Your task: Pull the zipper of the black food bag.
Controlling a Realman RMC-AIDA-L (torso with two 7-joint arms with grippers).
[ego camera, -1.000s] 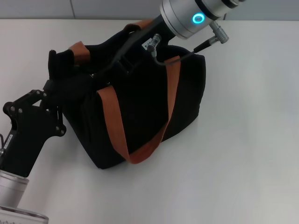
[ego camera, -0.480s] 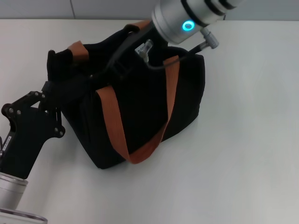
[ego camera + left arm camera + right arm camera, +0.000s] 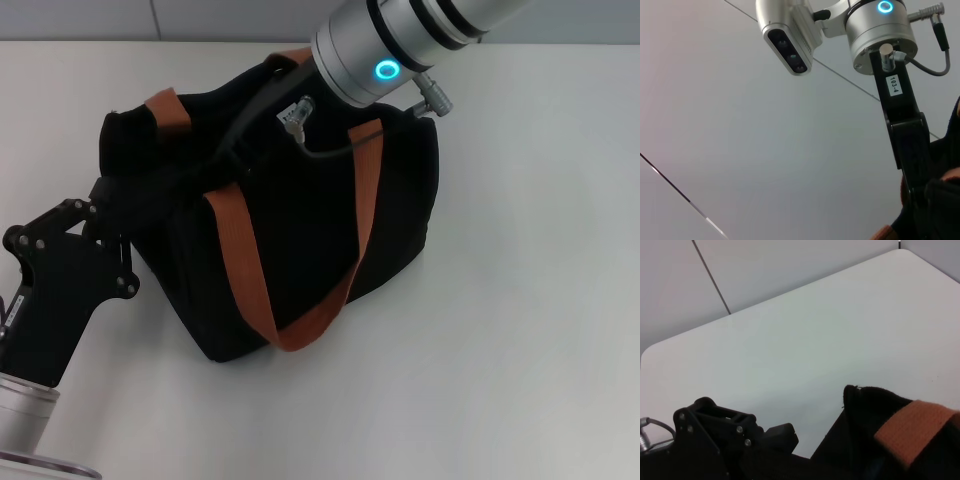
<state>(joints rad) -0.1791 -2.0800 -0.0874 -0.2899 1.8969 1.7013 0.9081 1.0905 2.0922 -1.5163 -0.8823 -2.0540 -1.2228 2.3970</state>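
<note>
The black food bag (image 3: 300, 230) stands on the white table, its orange-brown straps (image 3: 240, 260) hanging down the near face. My right gripper (image 3: 228, 152) reaches in from the back right and lies low over the bag's top, near its left half. Its black body blends into the fabric. My left gripper (image 3: 122, 190) comes from the near left and meets the bag's left end, just below a raised corner (image 3: 120, 130). The zipper is hidden under the right gripper. In the right wrist view, the left gripper (image 3: 765, 440) sits against the bag's corner (image 3: 865, 405).
The white table (image 3: 520, 300) spreads to the right of the bag and in front of it. A grey wall runs behind the table's far edge (image 3: 80, 40). The right arm's silver wrist with its blue ring (image 3: 385, 70) and cable hangs over the bag's back.
My right arm has slid left along the top of the bag. The left arm has eased slightly left, and the bag's left end has shifted with it.
</note>
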